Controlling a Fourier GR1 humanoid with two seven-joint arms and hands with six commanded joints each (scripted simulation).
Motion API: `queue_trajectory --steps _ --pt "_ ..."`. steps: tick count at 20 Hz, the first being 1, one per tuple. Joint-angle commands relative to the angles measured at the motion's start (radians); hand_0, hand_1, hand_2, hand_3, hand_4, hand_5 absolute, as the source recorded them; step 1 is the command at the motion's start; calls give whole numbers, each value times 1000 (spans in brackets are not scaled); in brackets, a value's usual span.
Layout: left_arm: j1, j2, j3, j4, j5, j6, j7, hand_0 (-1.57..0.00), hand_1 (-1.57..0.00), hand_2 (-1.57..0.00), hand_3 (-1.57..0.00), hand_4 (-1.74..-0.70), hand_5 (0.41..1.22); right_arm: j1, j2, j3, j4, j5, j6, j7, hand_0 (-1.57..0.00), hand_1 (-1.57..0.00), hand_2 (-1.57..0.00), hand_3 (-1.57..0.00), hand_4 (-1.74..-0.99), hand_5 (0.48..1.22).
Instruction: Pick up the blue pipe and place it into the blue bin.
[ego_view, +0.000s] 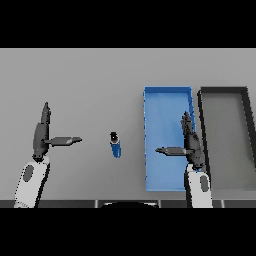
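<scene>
**Spotter:** Where's the blue pipe sitting?

**Operator:** I see the blue pipe (116, 144) standing alone on the grey table (90, 80), just to the left of the blue bin (148, 150), not touching it. Nothing holds it. Its dark open end faces up towards me, so I judge it upright or nearly so.

**Spotter:** And your hands?

**Operator:** My right hand (190, 145) hangs over the bin's right side, fingers straight and pointing away, thumb stuck out left towards the pipe. It's spread wide and carries nothing. My left hand (42, 137) is well left of the bin, with the pipe between them, also flat and empty, its thumb pointing right.

**Spotter:** Why the right one over the bin?

**Operator:** My guess is it's simply the arm nearer the bin. The pipe is just past the bin's left wall, so I'd reach for it with my left hand and have only a short carry across.

**Spotter:** Anything else about?

**Operator:** A dark grey bin (225, 140) lies right of the blue bin, nearly touching it. That's the wrong one, so I'll mind the release.

**Spotter:** Progress?

**Operator:** Not yet started; the grasp comes first.
</scene>
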Motion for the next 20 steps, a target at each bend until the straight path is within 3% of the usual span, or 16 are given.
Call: queue_trajectory --steps 1,6,8,10,16,20 --pt "-4 -3 -1 1 -1 2 -2 1 1 1 1 -966 593 -4 -3 -3 2 -2 0 3 1 1 1 1 -1205 629" --pt "-39 -28 -17 21 -19 18 13 1 1 1 1 -966 593 -31 -29 -32 26 -21 11 12 1 1 1 1 -1205 629" --pt "13 90 -50 19 -28 -150 -92 1 1 1 1 -963 592 21 -134 13 -30 95 31 -118 1 1 1 1 -1201 628" --pt "12 125 -66 37 -38 -212 -124 1 1 1 1 -959 590 57 -157 44 -61 142 39 -136 1 1 1 1 -1197 626" --pt "38 160 -100 3 -13 -328 -182 1 1 1 1 -976 584 67 -172 55 -88 151 51 -106 1 1 1 1 -1192 621" --pt "65 205 -158 -78 -2 -422 -142 1 1 1 1 -1048 535 50 -169 60 -77 159 48 -105 1 1 1 1 -1176 615"
